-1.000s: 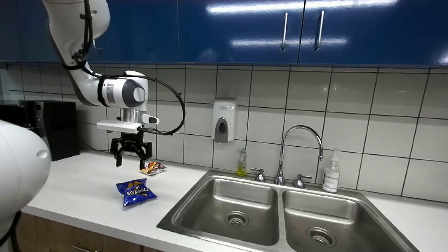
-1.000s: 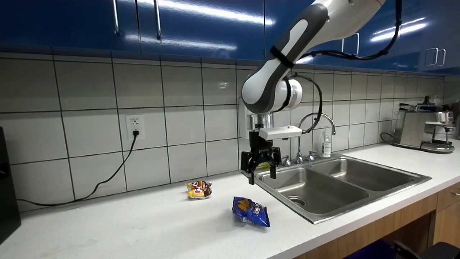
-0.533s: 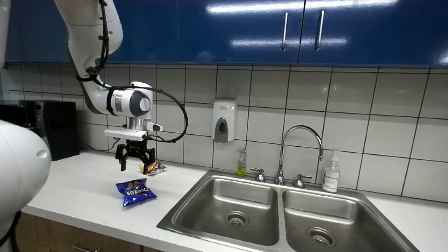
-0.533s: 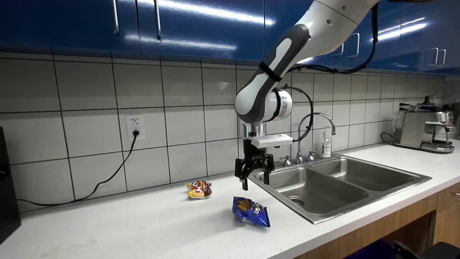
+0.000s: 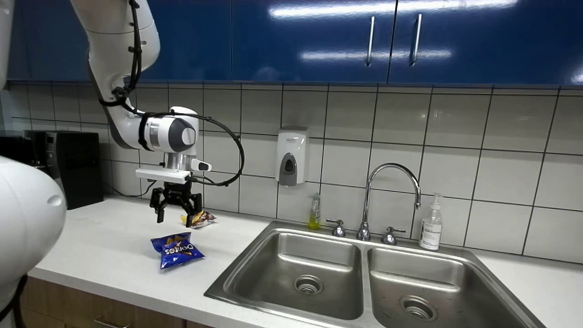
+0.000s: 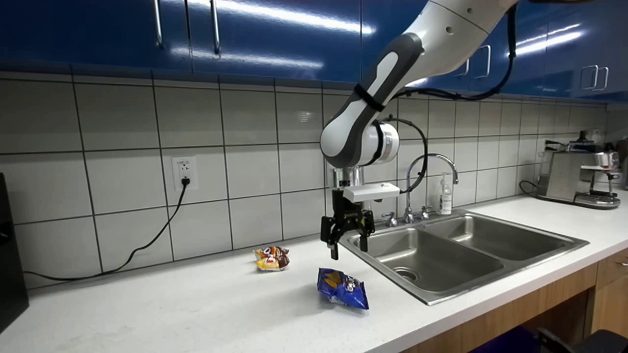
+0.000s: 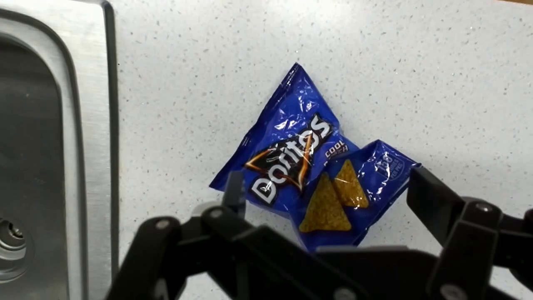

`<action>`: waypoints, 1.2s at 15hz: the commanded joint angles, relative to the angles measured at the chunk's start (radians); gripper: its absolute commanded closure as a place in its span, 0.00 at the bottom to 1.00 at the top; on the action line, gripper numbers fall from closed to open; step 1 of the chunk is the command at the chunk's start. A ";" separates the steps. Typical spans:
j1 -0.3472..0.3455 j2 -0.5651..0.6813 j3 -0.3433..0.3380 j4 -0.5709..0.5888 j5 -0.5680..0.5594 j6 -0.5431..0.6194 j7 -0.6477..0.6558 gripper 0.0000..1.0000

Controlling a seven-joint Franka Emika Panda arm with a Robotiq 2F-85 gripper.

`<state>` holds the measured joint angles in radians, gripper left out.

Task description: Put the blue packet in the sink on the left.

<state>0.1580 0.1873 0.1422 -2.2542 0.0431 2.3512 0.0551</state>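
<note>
Gripper (image 6: pixel 349 249) is hanging above the blue packet (image 7: pixel 310 162), fingers (image 7: pixel 234 191) spread apart, holding nothing; a gap is showing beneath in both exterior views. Packet is lying on the counter (image 6: pixel 196 304) near the sink rim (image 7: pixel 95 166), not touching it. Probably sitting at pre-grasp; nothing is being lifted.

Risks:
- Fingers are overlapping opposite ends of the packet in the wrist view, and it's sitting skewed, creased across the middle. Straight descent could be pinning a corner instead of straddling.
- Slick film, loose contents: shallow pinch could be slipping; hard squeeze could be crushing.
- Low carry could be snagging a drooping corner on the rim, peeling the packet loose.
- Yellow-brown packet (image 6: pixel 272 258) is lying farther back, apart; only sideways drift would be bumping it.
- Left basin (image 5: pixel 273 273) is sitting closest to the blue packet. Releasing early would be leaving it across the rim; overshooting the divider (image 5: pixel 366 282) would be landing it in the right basin (image 5: pixel 387 287).
- Faucet (image 5: pixel 366 209) is standing behind both basins, and the cable loop (image 5: pixel 242 152) is bulging out sinkward; swinging too deep could be hooking one on the other.
</note>
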 commanded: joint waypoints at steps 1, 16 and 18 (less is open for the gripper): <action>-0.002 -0.001 0.002 -0.005 0.004 0.004 -0.003 0.00; -0.006 0.102 0.034 0.009 0.068 0.104 -0.051 0.00; -0.006 0.120 0.038 0.018 0.072 0.109 -0.059 0.00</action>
<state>0.1592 0.2821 0.1658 -2.2572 0.0858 2.4464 0.0321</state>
